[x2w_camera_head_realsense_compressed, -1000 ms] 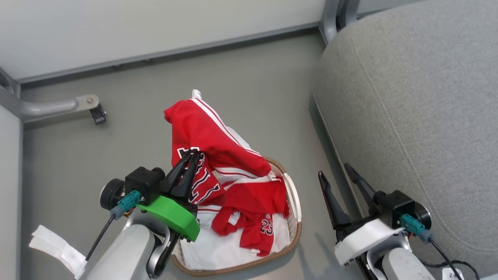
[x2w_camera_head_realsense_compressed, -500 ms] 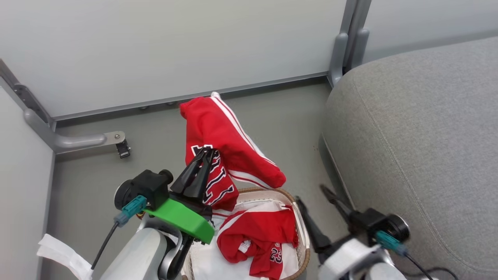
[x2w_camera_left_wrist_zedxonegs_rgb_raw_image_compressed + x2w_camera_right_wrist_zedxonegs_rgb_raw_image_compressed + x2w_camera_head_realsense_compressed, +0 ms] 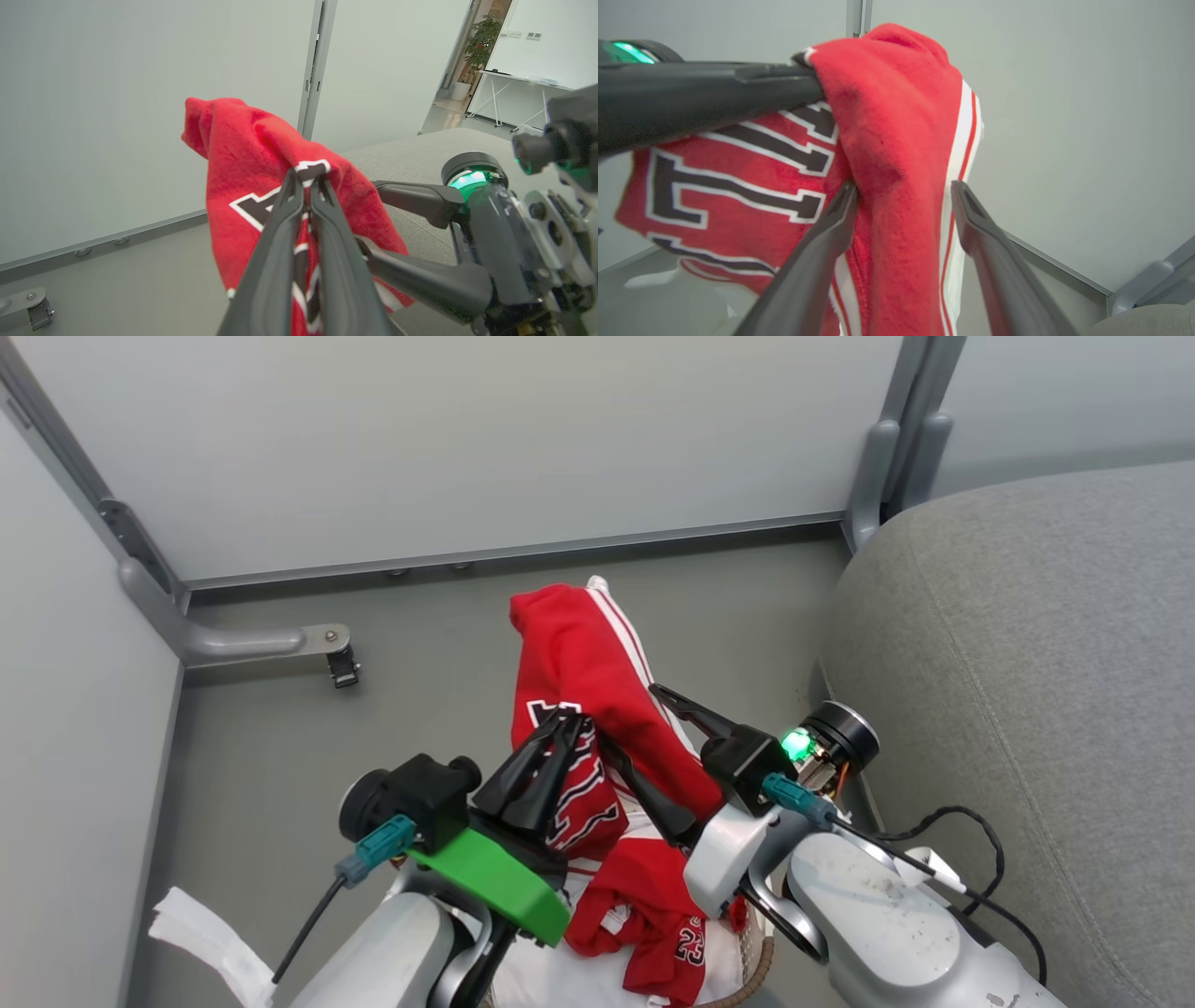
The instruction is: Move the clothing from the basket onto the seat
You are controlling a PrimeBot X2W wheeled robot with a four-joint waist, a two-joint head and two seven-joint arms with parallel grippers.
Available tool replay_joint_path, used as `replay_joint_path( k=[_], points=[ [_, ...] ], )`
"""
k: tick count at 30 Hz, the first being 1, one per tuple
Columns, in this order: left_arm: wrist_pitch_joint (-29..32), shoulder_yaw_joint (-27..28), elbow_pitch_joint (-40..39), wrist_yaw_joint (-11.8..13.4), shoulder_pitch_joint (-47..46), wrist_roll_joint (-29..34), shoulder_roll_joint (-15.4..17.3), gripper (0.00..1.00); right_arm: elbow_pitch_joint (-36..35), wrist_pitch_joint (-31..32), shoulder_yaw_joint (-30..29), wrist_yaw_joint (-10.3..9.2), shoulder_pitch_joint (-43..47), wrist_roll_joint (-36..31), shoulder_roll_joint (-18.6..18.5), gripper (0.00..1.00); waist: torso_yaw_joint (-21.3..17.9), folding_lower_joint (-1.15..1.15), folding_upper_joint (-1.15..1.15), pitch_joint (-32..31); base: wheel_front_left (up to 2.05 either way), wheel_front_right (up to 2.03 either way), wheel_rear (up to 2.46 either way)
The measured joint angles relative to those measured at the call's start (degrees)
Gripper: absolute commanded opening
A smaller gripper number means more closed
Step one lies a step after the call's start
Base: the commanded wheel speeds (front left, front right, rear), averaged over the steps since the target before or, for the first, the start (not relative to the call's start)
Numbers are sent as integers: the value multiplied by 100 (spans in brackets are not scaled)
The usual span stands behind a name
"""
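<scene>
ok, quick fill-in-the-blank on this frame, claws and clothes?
1. The left claw is ____ on the lifted red garment.
2. The right claw stands ____, fingers either side of that garment.
3. The other red garment, in the basket, shows the number ____.
Missing: shut; open; 23.

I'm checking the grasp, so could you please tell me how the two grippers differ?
The left gripper is shut on the red garment; the right gripper is open, its fingers straddling that cloth. The left has a green mount, the right a white mount. Both have long dark fingers.
</scene>
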Motion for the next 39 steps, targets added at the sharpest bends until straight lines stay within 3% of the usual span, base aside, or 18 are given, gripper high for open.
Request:
replay_joint_path(
  k=[4,5,6,7,11,12,13,19,26,34,39],
  points=[
    [0,-175,-58,0,-64,-93,-75,0,415,-30,110,0,-199,167,97,100,133,0,0,29,0,0,0],
    [-1,-213,-68,0,-65,-113,-78,0,501,-44,121,0,-217,249,120,83,161,0,0,36,0,0,0],
    [-1,-250,-59,0,-64,-132,-77,0,539,-46,100,0,-221,339,131,10,180,0,0,42,0,0,0],
    [0,-267,-44,0,-64,-145,-75,0,567,-55,51,0,-226,419,140,0,192,0,0,52,0,0,0],
    [-1,-82,-14,12,-51,-79,-58,0,337,-78,-75,0,-193,778,143,0,121,0,0,62,0,0,0],
    [-4,-31,-4,16,-26,-52,-59,42,243,-78,-136,0,-164,834,148,0,73,0,0,63,0,0,0],
    [-4,12,12,23,8,-20,-59,100,151,-78,-194,0,-112,855,152,0,16,0,0,65,0,0,0],
    [-4,290,40,35,133,232,-55,100,-294,-79,-701,0,321,877,145,0,-449,0,0,68,0,0,0],
    [-4,488,26,23,388,427,-115,100,-648,-79,-964,0,722,773,141,0,-1247,0,0,100,0,0,0],
    [-4,449,58,2,450,556,-241,100,-855,-80,-1518,0,895,537,135,0,-2260,0,0,189,0,0,0],
    [-4,232,55,1,358,554,-172,100,-775,-79,-2112,0,674,292,-86,0,-2696,0,0,375,0,0,0]
  ],
)
